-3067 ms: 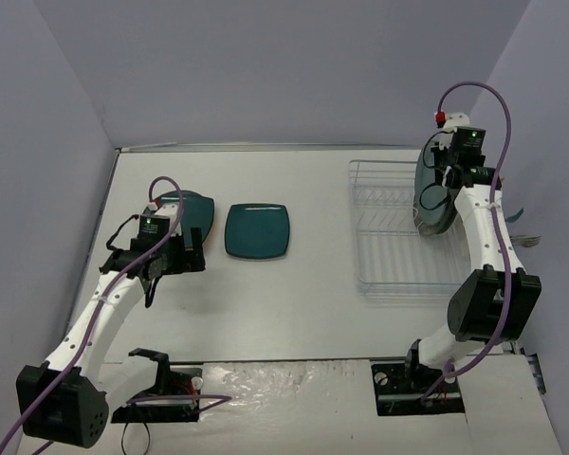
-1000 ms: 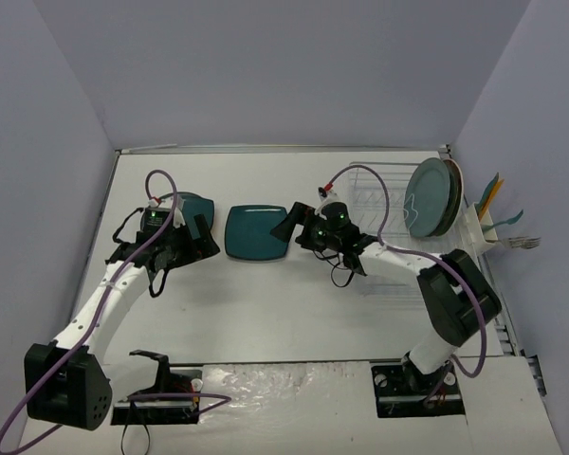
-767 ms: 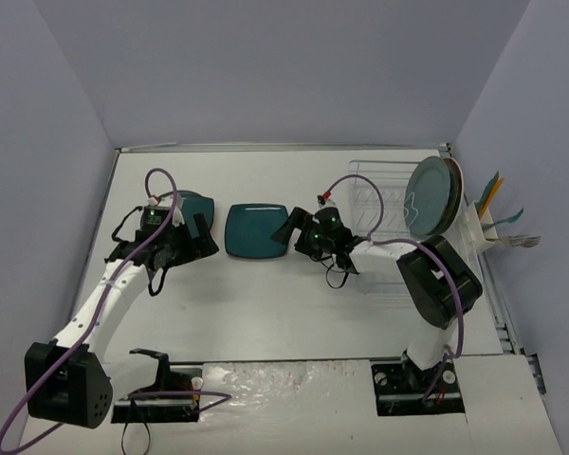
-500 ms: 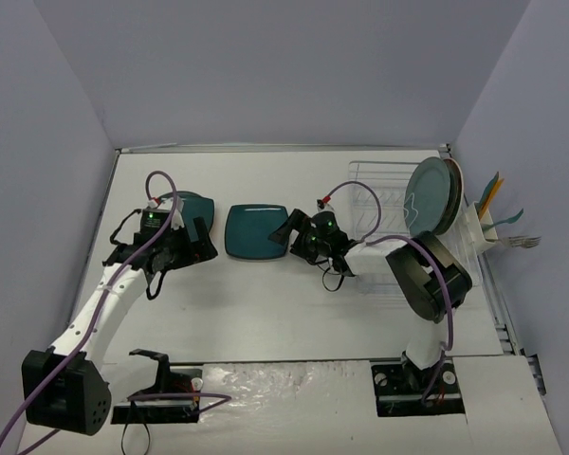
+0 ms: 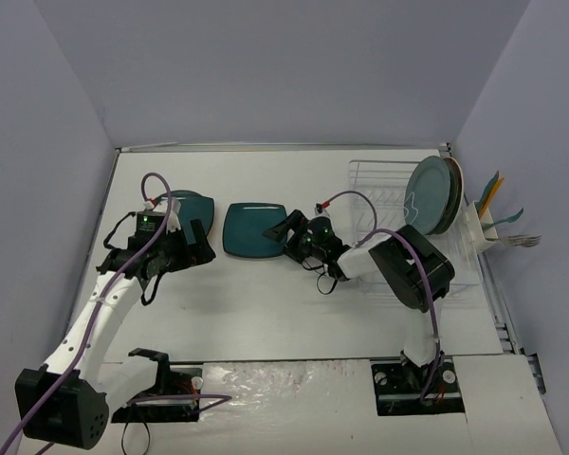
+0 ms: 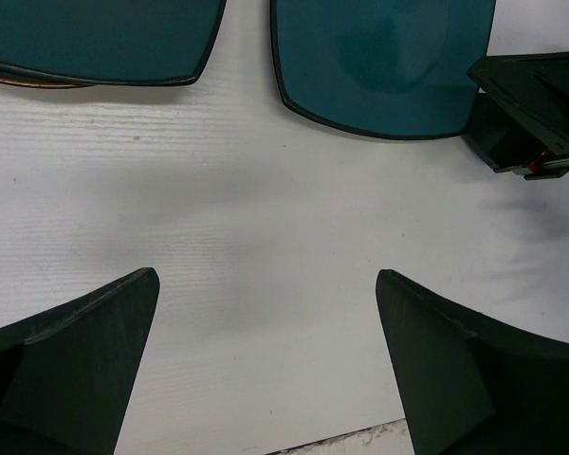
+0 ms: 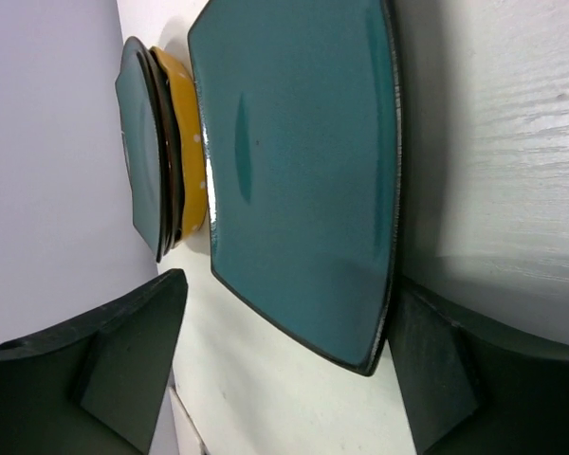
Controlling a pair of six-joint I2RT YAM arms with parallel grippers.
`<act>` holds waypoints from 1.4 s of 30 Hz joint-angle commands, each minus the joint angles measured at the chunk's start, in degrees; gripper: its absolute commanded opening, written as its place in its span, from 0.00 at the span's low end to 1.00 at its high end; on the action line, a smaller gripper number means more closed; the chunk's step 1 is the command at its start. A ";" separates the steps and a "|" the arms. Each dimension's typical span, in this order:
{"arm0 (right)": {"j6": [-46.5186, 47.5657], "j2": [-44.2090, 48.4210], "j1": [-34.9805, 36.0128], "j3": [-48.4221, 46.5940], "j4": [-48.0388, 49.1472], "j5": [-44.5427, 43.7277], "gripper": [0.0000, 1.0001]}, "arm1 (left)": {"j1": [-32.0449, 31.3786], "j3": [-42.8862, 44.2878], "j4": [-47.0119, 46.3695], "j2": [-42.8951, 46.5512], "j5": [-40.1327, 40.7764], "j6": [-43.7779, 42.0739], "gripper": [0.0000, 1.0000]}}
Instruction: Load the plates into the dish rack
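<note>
**Overhead view.** The white counter (image 5: 266,313) carries the task's things. The dark teal squarish glazed plate (image 5: 254,229) lies flat on it, just right of a low stack of plates (image 5: 192,203) and well apart from the white wire dish rack (image 5: 379,204) at the right. A grey-green round plate (image 5: 427,196) stands on edge at the rack's far right end, with a reddish rim showing close behind it. The white side utensil holder (image 5: 482,226) is fixed to the rack's right side, with coloured handles sticking out.

**Right arm.** The right claw (image 5: 283,230) lies low at the squarish plate's right edge, jaws spread. In the wrist view the claw (image 7: 284,322) is rolled on its side, with one finger down by the counter and the other above. The plate (image 7: 303,180) reaches in between them but is not pinched; whether the lower finger touches its rim cannot be told. Beyond it the stack (image 7: 156,142) shows a teal plate on top and an orange-yellow plate (image 7: 188,123) beneath.

**Left arm.** The left claw (image 5: 197,248) is spread wide and holds nothing. Its wrist view places the claw (image 6: 266,379) over bare counter, with the stack (image 6: 95,38) and the squarish plate (image 6: 379,57) just ahead of it.
</note>
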State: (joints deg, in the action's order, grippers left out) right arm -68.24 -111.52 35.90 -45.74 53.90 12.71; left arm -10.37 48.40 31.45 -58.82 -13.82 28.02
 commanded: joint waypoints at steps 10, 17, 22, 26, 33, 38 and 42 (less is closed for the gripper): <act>-0.32 -2.69 0.93 3.33 4.89 -5.38 0.00 | 0.35 2.07 0.97 2.99 -1.13 -1.74 0.97; 5.19 5.09 1.01 -0.61 -0.04 -4.51 0.00 | 0.35 1.22 1.48 4.40 -1.15 -1.65 0.97; 10.85 11.55 1.05 -6.55 -9.24 -3.56 0.00 | 0.35 0.99 1.38 5.10 -1.26 -1.41 0.97; 17.50 14.51 1.10 -11.88 -18.87 -3.48 0.00 | 0.35 0.70 0.92 5.35 -1.18 -1.21 0.97; 25.10 17.77 0.22 -17.12 -29.93 -3.64 0.00 | 0.35 0.06 -0.01 5.17 -1.46 -0.51 0.97; 23.56 19.99 -0.99 -16.69 -29.50 -0.62 0.00 | 0.35 -2.14 -2.67 4.51 -2.86 2.86 0.97; 19.23 21.73 -2.87 -13.29 -24.89 2.11 0.00 | 0.35 -3.11 -4.84 4.08 -3.58 5.13 0.97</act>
State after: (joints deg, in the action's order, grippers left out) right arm -44.71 -96.82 35.08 -58.50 17.11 10.78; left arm -10.37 44.79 31.66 -54.54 -15.73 29.69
